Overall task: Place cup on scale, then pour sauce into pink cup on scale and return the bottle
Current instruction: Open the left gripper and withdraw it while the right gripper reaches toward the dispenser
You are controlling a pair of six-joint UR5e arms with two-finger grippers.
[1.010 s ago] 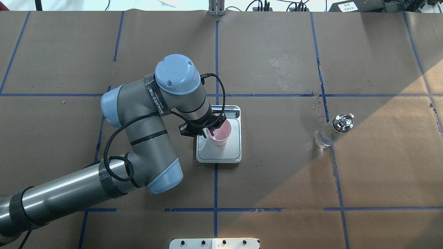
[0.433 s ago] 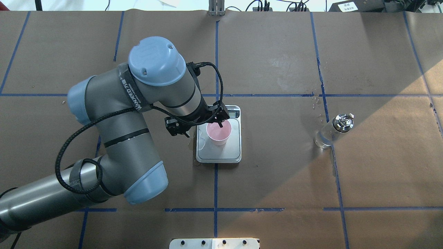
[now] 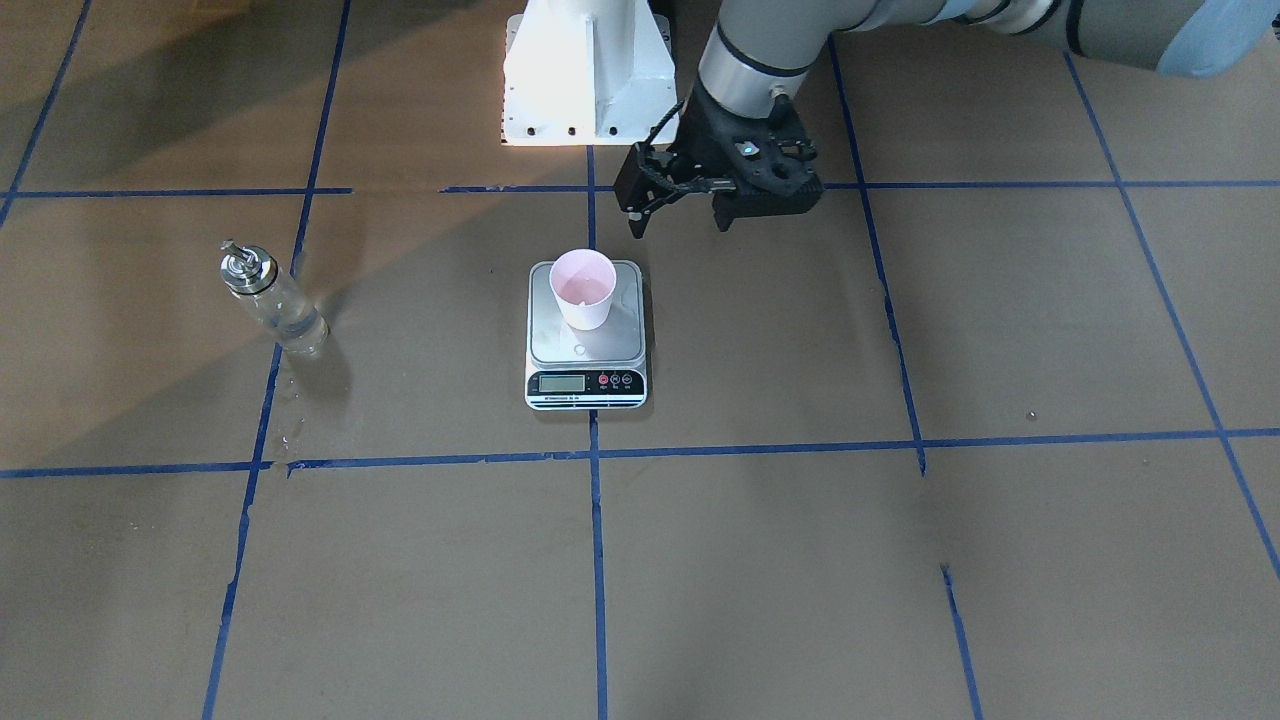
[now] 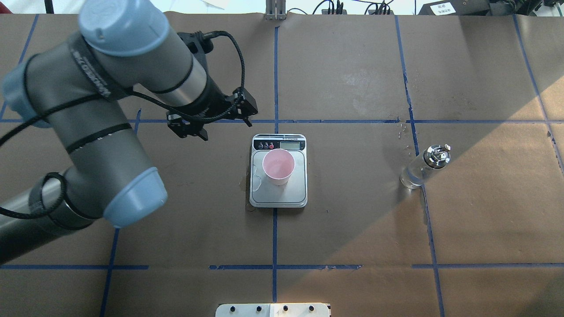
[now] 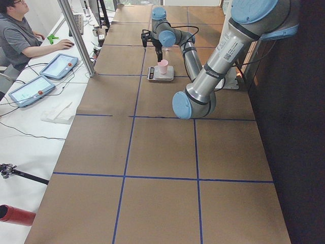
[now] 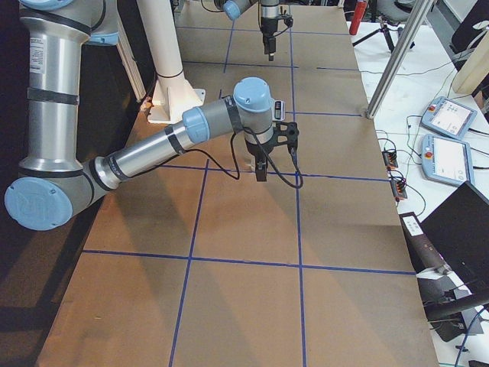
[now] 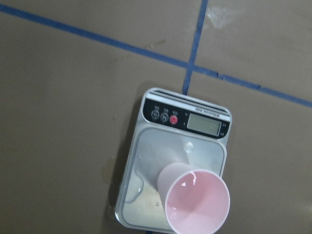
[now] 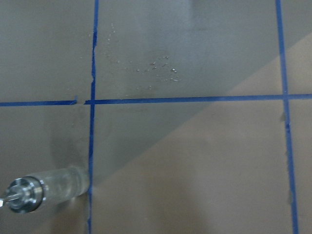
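The pale pink cup (image 4: 278, 166) stands upright on the steel scale (image 4: 296, 193), display on the far side; both also show in the front view, cup (image 3: 583, 285) and scale (image 3: 600, 350), and in the left wrist view, cup (image 7: 197, 204) and scale (image 7: 156, 156). My left gripper (image 4: 225, 131) (image 3: 678, 228) is open and empty, raised left of and beyond the scale, apart from the cup. The glass bottle (image 4: 423, 169) with clear liquid stands far right, untouched (image 3: 272, 300) (image 8: 48, 187). My right gripper (image 6: 262, 172) shows only in the right side view; it is open and empty.
Wet patches lie on the scale platform and droplets on the brown paper beyond the bottle (image 4: 403, 130). The white robot base (image 3: 585, 70) is at the near edge. An operator (image 5: 20, 35) sits at a side desk with tablets.
My left gripper, which had a finger inside the cup's rim, has let go, risen and pulled back to the left. The cup stays on the scale. The bottle has not moved.
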